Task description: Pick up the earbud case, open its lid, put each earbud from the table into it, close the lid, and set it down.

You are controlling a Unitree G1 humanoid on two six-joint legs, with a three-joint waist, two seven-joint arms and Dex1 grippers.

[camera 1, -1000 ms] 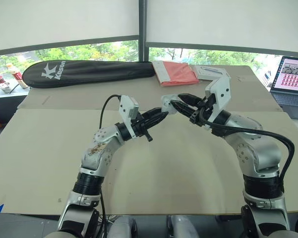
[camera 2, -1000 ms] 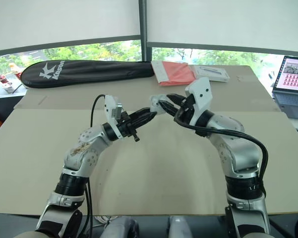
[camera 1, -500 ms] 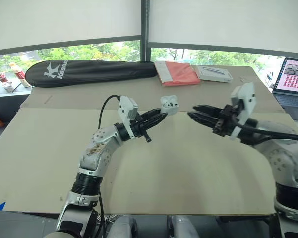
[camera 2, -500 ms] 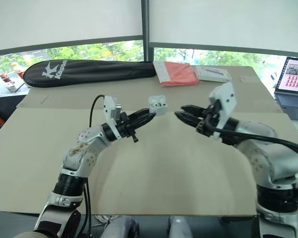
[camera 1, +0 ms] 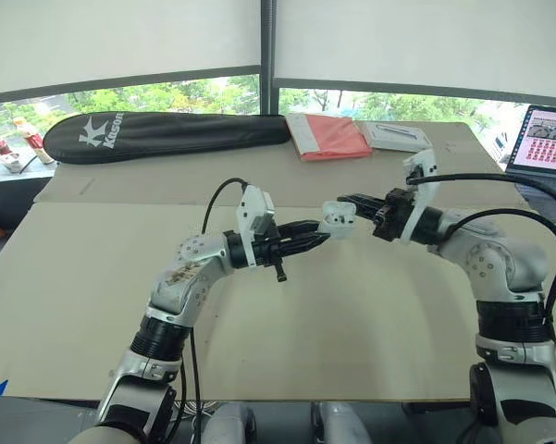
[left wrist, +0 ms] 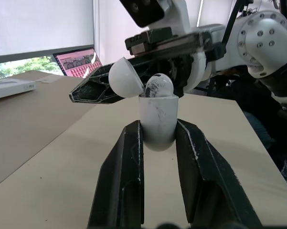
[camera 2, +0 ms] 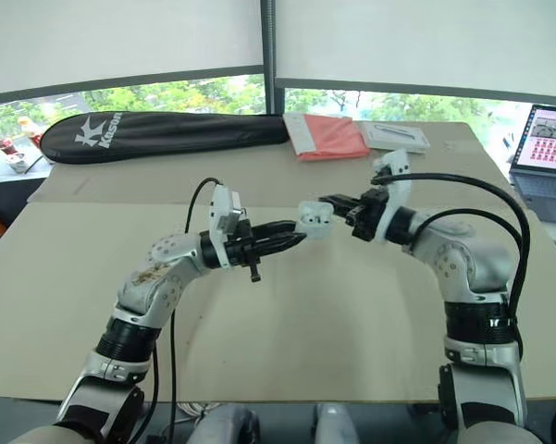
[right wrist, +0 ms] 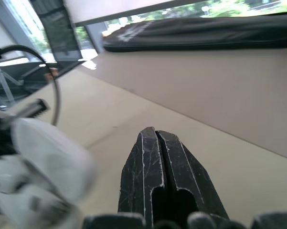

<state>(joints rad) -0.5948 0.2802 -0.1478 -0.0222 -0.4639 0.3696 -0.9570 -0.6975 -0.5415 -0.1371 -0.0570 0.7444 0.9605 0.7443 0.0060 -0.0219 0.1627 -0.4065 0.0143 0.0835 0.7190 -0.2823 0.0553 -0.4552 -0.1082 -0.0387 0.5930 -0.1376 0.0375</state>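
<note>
Two grippers: my left gripper (camera 1: 322,237) clamps earbud case (camera 1: 338,219); left wrist view reveals lid (left wrist: 125,77) open, earbud (left wrist: 155,86) inside; right gripper (right wrist: 155,132) pinched closed.

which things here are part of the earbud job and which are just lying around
Job: earbud case, lid open, clamped in the left gripper; right gripper, shut, beside it.
Lying about: black racket bag, red pouch, white box, laptop.

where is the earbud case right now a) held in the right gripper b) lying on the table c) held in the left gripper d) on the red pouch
c: the left gripper has the earbud case clamped between its two fingers, lid open, up off the table.
</note>
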